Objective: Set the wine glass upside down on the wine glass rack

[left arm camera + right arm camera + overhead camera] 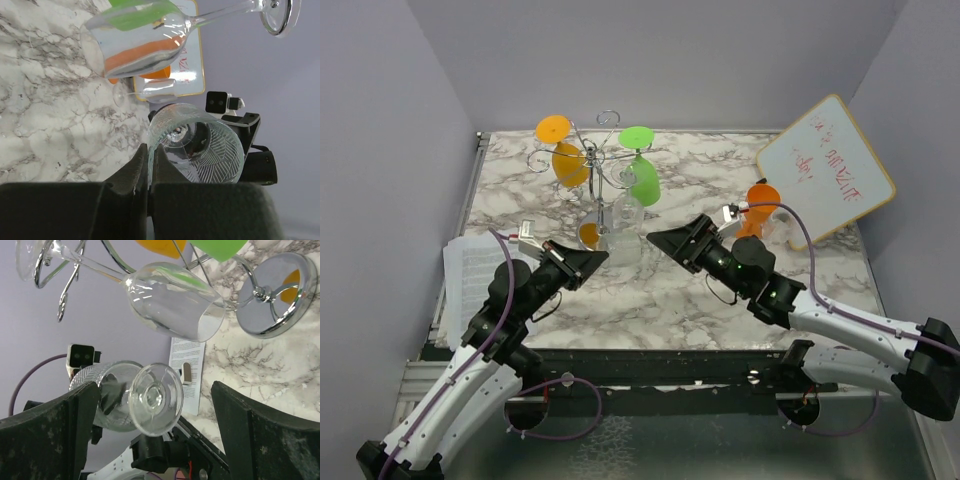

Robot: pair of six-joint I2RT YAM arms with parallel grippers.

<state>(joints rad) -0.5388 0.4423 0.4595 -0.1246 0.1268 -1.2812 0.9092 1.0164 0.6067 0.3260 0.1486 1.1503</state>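
A clear ribbed wine glass is held on its side by my left gripper, whose fingers are shut on the bowl's rim. The glass's foot points at my right gripper, which is open with the foot between its spread fingers, not touching. The right gripper also shows in the top view. The wine glass rack, silver wire with a round chrome base, stands just behind. An orange glass, a green glass and a clear glass hang upside down on it.
A whiteboard leans at the back right with an orange glass standing in front of it. A printed sheet lies at the table's left edge. Purple walls close in the sides and back.
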